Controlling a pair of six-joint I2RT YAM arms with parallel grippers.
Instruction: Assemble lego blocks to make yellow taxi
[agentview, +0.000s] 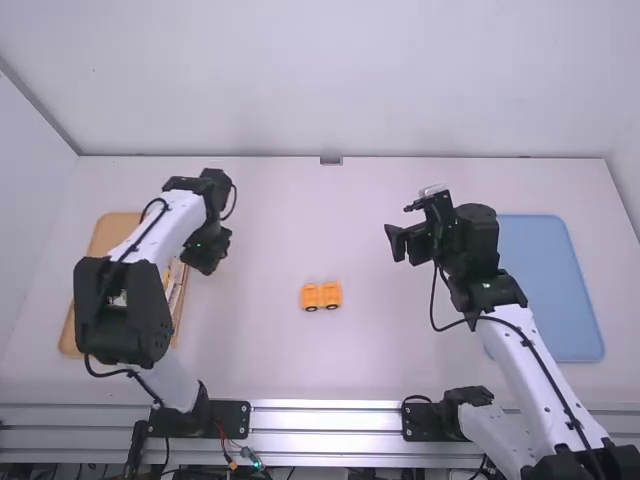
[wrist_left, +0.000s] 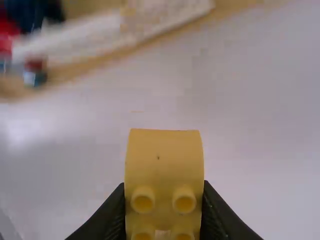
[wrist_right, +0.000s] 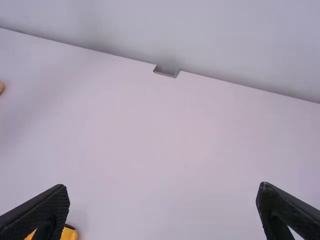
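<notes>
White counter (agentview: 270, 360) fills most of the frame's middle & lower part. Blue tray (agentview: 550, 290) lies far R of frame; tan tray (agentview: 105, 236), w/ assorted pcs inside (too small to ID), is at L, partly behind the L arm. R tool (agentview: 402, 247), R of center, is spread wide w/ nothing btwn its fingers. L tool (agentview: 207, 252), upper L just beside the tan tray, is closed on a yellow block (wrist_left: 164, 160), one finger each side; block's curved, w/ round studs. Orange-yellow wheeled build (agentview: 321, 296) sits on the counter nr center, a bit low, w/ small black wheels along its lower edge.
</notes>
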